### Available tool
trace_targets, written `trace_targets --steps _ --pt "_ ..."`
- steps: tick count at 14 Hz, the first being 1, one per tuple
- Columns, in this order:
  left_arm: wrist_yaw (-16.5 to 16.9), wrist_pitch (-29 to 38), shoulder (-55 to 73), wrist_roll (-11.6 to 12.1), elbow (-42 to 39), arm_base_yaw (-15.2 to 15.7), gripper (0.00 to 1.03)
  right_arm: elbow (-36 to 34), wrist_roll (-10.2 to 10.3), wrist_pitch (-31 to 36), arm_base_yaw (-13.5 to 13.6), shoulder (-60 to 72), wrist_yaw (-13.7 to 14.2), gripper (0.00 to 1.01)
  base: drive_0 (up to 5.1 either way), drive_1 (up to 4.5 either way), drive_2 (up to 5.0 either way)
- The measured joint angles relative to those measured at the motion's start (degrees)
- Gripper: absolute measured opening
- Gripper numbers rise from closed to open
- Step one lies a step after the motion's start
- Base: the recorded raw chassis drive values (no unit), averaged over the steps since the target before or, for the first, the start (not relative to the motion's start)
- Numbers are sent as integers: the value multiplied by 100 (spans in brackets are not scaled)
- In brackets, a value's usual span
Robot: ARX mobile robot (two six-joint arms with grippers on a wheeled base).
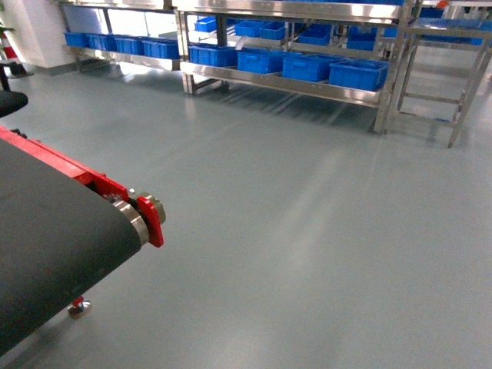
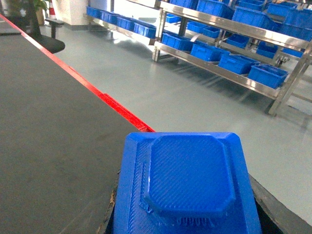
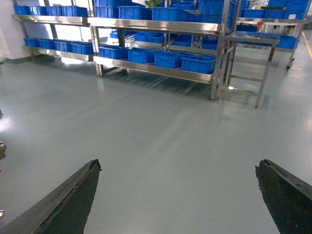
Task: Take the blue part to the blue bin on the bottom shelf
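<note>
Standing in a row on the bottom shelf of the steel racking, at 1 o'clock in the head view, are four blue bins; their contents cannot be seen. The blue part fills the 6 o'clock area of the left wrist view, clamped in the left gripper above the black conveyor belt. The right gripper is spread wide and empty, its fingers over bare floor, aimed at the racking.
</note>
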Motion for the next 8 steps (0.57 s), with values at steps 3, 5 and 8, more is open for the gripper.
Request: trace_targets --steps 3,5,8 --pt "0 -2 0 2 0 0 44 0 0 2 0 0 0 98 -164 -164 -164" --pt "2 -7 0 2 0 0 44 0 0 0 0 0 0 98 -155 -155 -155" --pt "2 -4 0 2 0 0 44 0 0 0 0 0 0 98 -163 -163 -163"
